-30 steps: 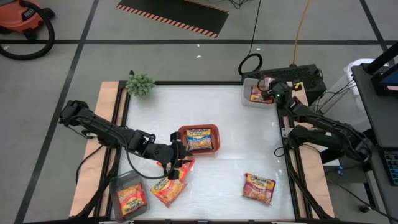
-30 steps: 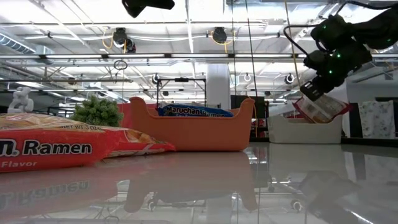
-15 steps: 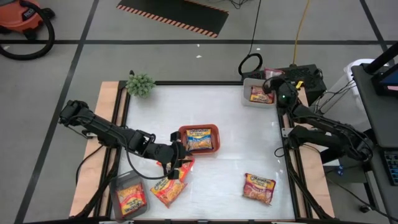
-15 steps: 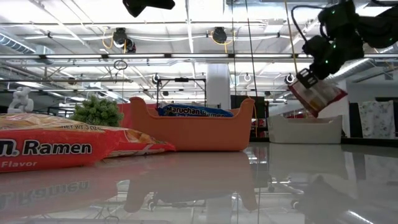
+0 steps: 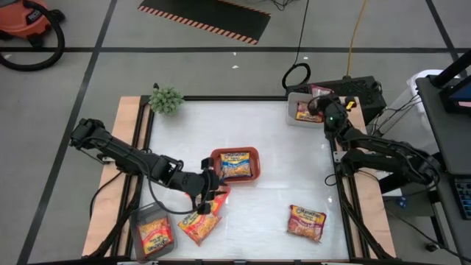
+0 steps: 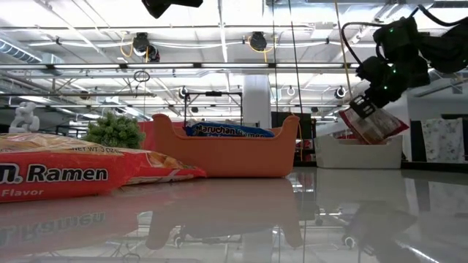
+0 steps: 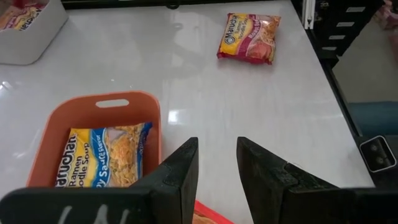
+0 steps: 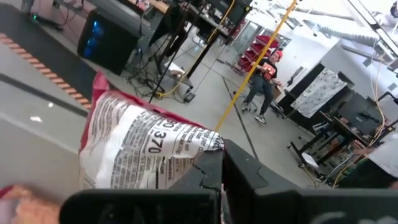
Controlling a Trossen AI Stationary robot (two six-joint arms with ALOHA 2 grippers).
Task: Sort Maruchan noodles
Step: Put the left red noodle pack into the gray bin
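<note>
My right gripper (image 5: 319, 104) is shut on a red-pink noodle packet with a white back (image 8: 140, 149) and holds it over the white tray (image 5: 291, 112) at the far right corner, where another packet (image 5: 305, 112) lies. My left gripper (image 7: 217, 163) is partly open, well above the orange-red packets (image 5: 200, 223) lying flat near the near edge. The red tray (image 5: 215, 157) holds a blue-yellow packet (image 7: 102, 155). A red-pink packet (image 5: 307, 222) lies flat on the table's near right. The grey tray (image 5: 140, 218) holds one packet (image 5: 155, 234). My right gripper pinches the red-pink packet (image 6: 377, 125) between its two fingers (image 8: 214, 168) at one end (image 6: 360, 109), coming from the side. The packet hangs tilted below the fingers in front of the white tray (image 6: 358, 153). Whether its lower end touches the tray, I cannot tell.
A small green plant (image 5: 166, 99) stands at the far left corner. Bare white tabletop lies between the red tray and the white tray. Wooden rails run along the table's left and right edges, with cables and a dark box beyond the far right corner.
My right gripper, still shut on the red-pink packet, rose a little above the white tray and then came back down, tipping the packet slightly as it went.
</note>
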